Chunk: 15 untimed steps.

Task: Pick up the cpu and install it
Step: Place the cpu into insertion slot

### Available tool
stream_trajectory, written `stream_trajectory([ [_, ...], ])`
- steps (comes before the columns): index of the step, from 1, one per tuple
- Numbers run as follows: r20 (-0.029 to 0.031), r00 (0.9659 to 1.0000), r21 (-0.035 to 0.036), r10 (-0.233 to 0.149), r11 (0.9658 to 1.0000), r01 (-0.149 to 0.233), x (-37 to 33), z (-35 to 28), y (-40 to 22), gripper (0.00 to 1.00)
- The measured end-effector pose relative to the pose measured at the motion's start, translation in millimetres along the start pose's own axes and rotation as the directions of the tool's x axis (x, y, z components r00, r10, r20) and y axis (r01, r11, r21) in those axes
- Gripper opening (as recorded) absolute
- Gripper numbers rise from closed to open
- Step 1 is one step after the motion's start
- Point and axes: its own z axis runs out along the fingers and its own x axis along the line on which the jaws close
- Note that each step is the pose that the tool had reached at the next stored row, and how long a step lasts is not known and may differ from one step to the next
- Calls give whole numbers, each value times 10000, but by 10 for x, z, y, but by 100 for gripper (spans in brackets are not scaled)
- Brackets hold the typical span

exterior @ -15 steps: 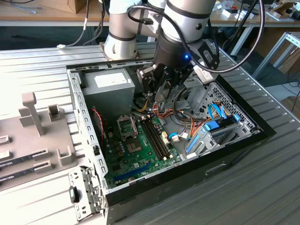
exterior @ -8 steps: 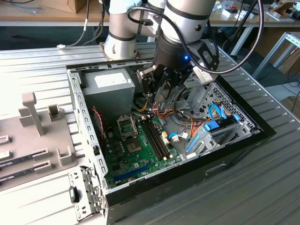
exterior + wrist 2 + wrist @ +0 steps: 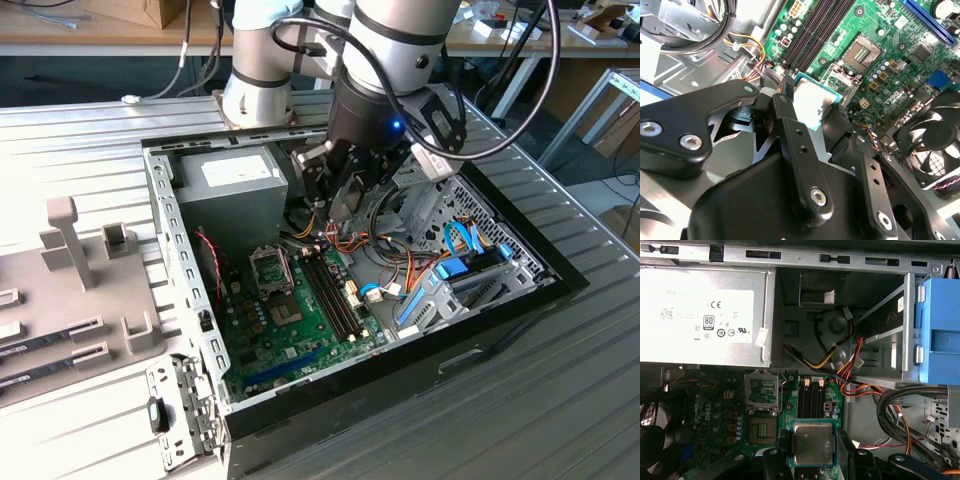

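The cpu, a silvery square with a thin green rim, is clamped flat between my two black fingers. It hangs above the memory slots of the green motherboard. My gripper is shut on it. In the second wrist view the cpu sits between the fingertips, just beside the raised socket frame and the open cpu socket. The socket lies a short way to the side of the chip. In the exterior view my gripper hovers inside the open computer case.
A grey power supply fills one end of the case. Orange, red and black cables run close behind the gripper. A blue drive bay and a black fan flank the board. Grey fixtures stand outside the case.
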Motion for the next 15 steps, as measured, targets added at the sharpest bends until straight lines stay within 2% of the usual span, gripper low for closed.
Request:
stream_trajectory([
  [15, 0, 10000, 0, 0, 10000, 0, 2, 58, -1, 47],
])
